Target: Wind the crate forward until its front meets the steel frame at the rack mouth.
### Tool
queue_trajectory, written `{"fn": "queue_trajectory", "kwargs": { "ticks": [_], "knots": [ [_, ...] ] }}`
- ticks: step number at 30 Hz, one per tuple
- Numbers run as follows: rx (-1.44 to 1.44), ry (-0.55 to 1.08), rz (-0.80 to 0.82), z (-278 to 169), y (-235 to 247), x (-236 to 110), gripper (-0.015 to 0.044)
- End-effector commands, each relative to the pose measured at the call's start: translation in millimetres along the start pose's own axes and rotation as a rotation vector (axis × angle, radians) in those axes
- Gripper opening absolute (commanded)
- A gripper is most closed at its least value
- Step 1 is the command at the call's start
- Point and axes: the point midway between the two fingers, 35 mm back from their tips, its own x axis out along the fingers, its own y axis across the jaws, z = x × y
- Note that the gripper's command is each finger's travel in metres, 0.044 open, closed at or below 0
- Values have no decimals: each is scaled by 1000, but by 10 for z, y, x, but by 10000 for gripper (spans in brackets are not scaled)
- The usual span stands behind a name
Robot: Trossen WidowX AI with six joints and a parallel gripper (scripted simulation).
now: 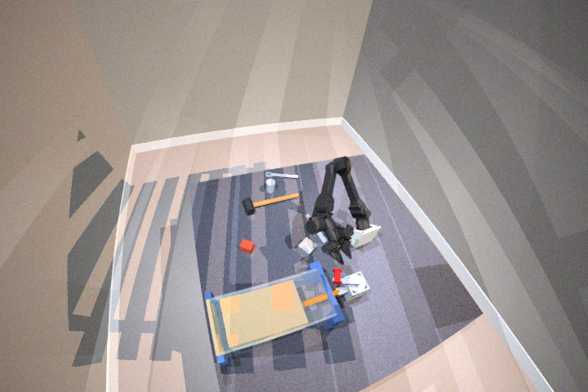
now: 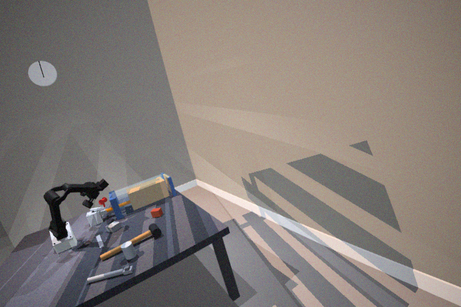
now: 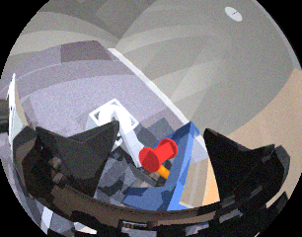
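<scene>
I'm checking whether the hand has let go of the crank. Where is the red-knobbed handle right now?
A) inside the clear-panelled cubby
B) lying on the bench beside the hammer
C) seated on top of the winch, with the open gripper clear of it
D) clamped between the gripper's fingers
C: the red-knobbed handle stands on the winch by the blue frame, while the gripper hangs open and apart from it, holding nothing.

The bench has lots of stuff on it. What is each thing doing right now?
gripper: open, holding nothing, above the bench.
winch: red-knobbed handle fitted on top.
crate: flat inside the guard cubby.
strap: running from crate to winch.
hammer: lying flat.
wrench: lying flat.
</scene>
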Motion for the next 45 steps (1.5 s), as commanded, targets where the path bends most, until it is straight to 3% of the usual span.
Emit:
{"fn": "queue_trajectory", "kwargs": {
  "ticks": [1, 12, 21, 33, 45],
  "knots": [
    [750, 246, 188, 59, -113, 254, 440],
    [1278, 584, 170, 133, -166, 416, 440],
    [1657, 853, -7, 206, -198, 506, 440],
    [2044, 1140, -487, 343, -252, 607, 440],
    [2333, 1159, -1130, 480, -300, 672, 440]
  ]
}}
